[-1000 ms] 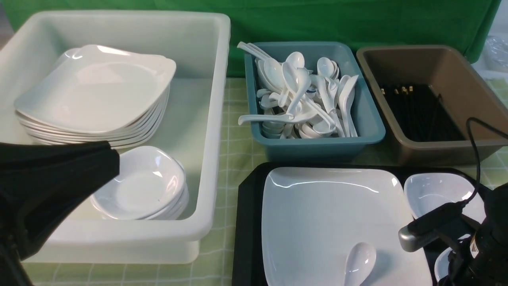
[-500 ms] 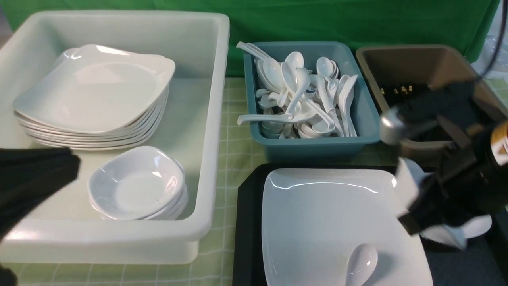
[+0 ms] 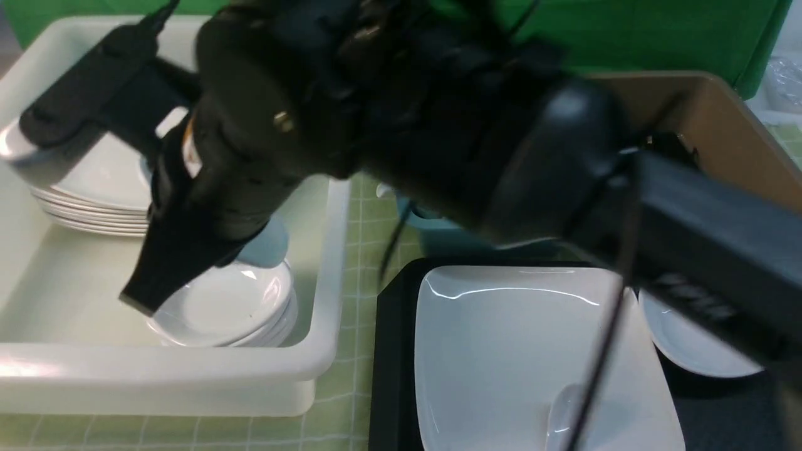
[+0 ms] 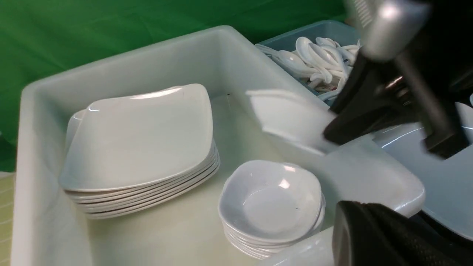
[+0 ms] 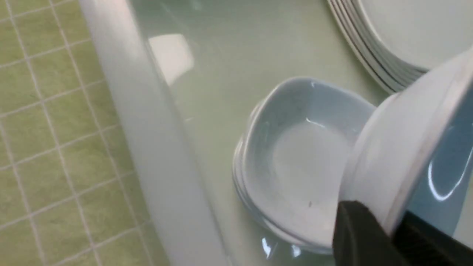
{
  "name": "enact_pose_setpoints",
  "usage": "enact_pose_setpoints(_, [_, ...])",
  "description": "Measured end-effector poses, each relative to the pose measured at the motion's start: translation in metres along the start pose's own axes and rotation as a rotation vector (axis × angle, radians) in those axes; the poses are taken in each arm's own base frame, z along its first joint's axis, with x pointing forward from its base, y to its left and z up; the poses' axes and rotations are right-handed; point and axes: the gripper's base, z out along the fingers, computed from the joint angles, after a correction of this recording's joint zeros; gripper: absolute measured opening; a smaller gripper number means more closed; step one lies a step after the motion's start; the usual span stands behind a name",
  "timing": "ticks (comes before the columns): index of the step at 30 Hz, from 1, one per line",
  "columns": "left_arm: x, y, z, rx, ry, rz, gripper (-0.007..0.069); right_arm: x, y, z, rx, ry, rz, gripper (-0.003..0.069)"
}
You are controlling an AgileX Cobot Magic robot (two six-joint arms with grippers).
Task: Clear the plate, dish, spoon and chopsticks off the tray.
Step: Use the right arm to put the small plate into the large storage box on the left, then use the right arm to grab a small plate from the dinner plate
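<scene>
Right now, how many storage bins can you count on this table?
3: the white bin at left, the blue bin behind the tray, mostly hidden by the right arm in front, and the brown bin at right.

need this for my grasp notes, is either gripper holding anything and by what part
The right gripper holds a white squarish bowl, pinched at its rim. The left gripper holds nothing visible

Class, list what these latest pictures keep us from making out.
- Spoon: its handle is cut off by the front view's bottom edge.
- Front view: the right arm hides most of the blue bin.
- Left wrist view: the bowl in the right claw is motion-blurred.
</scene>
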Motion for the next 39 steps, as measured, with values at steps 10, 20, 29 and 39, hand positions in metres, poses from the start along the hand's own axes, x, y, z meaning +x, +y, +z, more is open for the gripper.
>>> enact_pose_setpoints(10, [0.002,0.0,-0.004,0.008,-0.006,-0.014,0.0024,0.01,0.007,0.086,-0.001,0.108,-0.041,0.0144])
enact_pose_setpoints(20, [-0.002,-0.006,-0.003,0.067,-0.062,-0.007,0.0024,0.013,0.002,0.057,0.015,0.227,-0.038,0.054])
enact_pose_setpoints(29, [-0.001,-0.021,0.019,0.152,-0.105,-0.007,0.0024,0.002,-0.019,-0.043,0.125,0.102,0.017,0.0343])
enact_pose_setpoints(39, [-0.007,-0.025,0.031,0.163,-0.126,0.004,0.0024,0.177,-0.102,-0.075,0.238,0.569,0.306,0.0279])
